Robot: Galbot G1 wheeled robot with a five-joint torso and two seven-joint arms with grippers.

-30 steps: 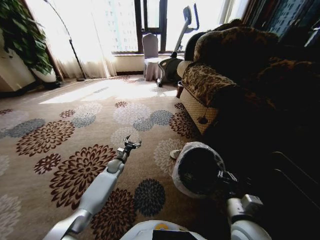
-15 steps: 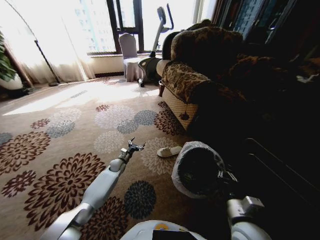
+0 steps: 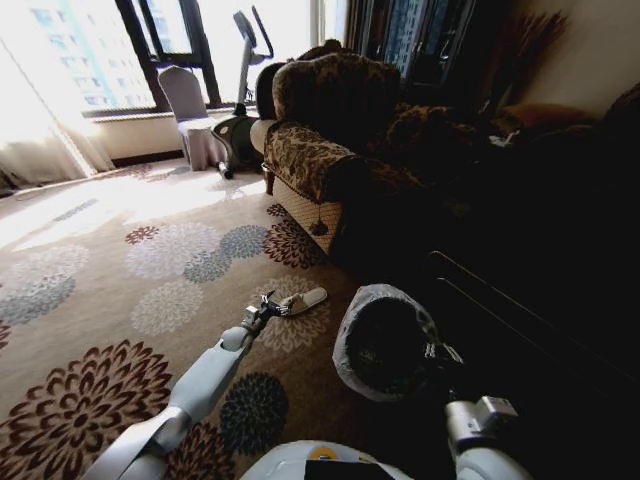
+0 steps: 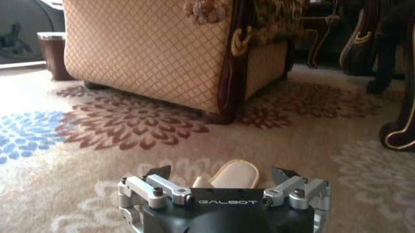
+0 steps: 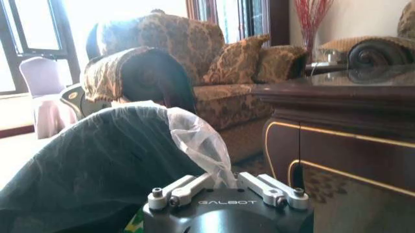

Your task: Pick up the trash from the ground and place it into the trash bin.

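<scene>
Starting at the left of the head frame, I see my left arm reaching forward over the beige carpet [image 3: 120, 250] with its large brown and grey-blue flower patterns, and the left gripper [image 3: 266, 304] hangs low near the centre of the frame. In the left wrist view its two fingers stand spread wide apart with nothing between them [image 4: 220, 180]. Just beyond the fingertips lies a pale cream slipper with a tan edge [image 3: 301, 299], flat on the carpet; its long axis runs up and to the right in the head frame, away from the gripper, and in the wrist view it sits almost centred between the open fingers [image 4: 228, 175]. I judge it to be footwear rather than litter, and I can pick out no wrapper, bottle or can on the floor here. Further right, at lower centre, the round black trash bin with its translucent grey-white bag liner [image 3: 385, 340] is tipped so its mouth faces the head camera. The right gripper [image 5: 227, 187] is closed on the liner at the bin's rim, carrying it. The left arm is the free one and the nearer to anything on the floor. Behind stands the brown patterned sofa [image 3: 320, 150]; a dark wooden cabinet [image 3: 540, 330] fills the right side.
</scene>
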